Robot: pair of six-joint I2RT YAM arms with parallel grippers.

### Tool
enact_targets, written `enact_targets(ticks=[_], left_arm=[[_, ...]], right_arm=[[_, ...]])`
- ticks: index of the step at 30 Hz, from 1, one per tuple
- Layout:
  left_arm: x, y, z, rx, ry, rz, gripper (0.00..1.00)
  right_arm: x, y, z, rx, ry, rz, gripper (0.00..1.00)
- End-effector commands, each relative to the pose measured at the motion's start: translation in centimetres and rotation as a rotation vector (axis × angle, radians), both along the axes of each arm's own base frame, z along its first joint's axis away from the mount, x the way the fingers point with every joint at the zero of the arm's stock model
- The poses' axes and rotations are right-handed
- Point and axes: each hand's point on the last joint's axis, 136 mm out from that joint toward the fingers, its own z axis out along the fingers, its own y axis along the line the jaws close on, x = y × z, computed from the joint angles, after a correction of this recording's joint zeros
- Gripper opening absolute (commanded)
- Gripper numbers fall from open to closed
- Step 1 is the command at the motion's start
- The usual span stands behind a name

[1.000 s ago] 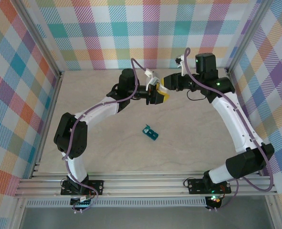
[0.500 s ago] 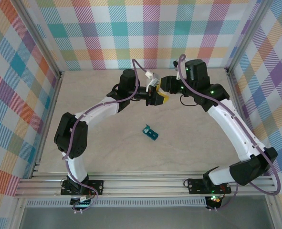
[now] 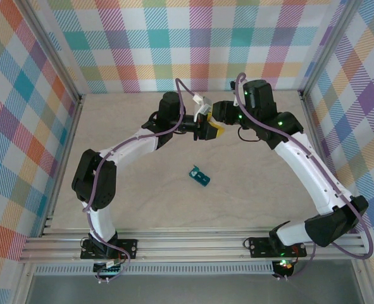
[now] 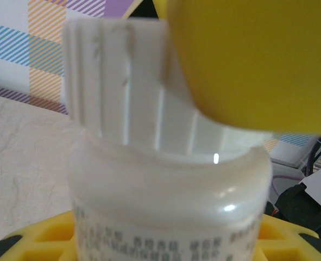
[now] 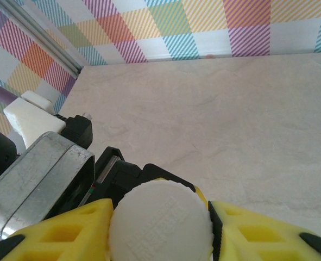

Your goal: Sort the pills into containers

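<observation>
Clamping the bottle at far centre, the left jaws are bracing it while the right jaws are clamping its cap, likely for unscrewing; the pill box is lying nearer, mid-worktop.

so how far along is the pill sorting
Done: only the pickup; the left gripper holds the white bottle. In hand: the right gripper clasps its cap, still on. Left: cap off, pills out and into the teal pill box, which lies apart on the table, no pills visible by it.
</observation>
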Motion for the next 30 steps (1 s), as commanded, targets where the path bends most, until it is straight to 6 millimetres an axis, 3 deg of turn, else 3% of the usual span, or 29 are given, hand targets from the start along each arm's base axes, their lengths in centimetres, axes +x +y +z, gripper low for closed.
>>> enact_targets(ticks=[1,7,13,18,23,30], left_arm=[[1.2,0.3,3.4,-0.062,-0.089,0.037,0.00],[1.3,0.3,3.3,-0.060,-0.089,0.036,0.00],[1.3,0.3,3.2,-0.059,-0.087,0.034,0.00],[1.3,0.4,3.2,-0.059,-0.086,0.030,0.00],[1.1,0.5,3.4,-0.062,-0.089,0.026,0.00],[1.1,0.4,3.2,-0.058,-0.084,0.021,0.00]], right_arm=[[-1.3,-0.7,-2.1,-0.087,0.089,0.006,0.51],[-1.6,-0.9,-0.7,-0.070,0.062,0.008,0.64],[-3.4,-1.2,0.3,-0.065,0.027,0.062,0.81],[-4.7,-2.6,0.5,-0.042,-0.012,0.109,0.85],[-3.0,-4.2,2.5,0.121,-0.039,0.077,0.86],[-0.4,-2.2,4.0,0.263,0.014,0.113,0.85]])
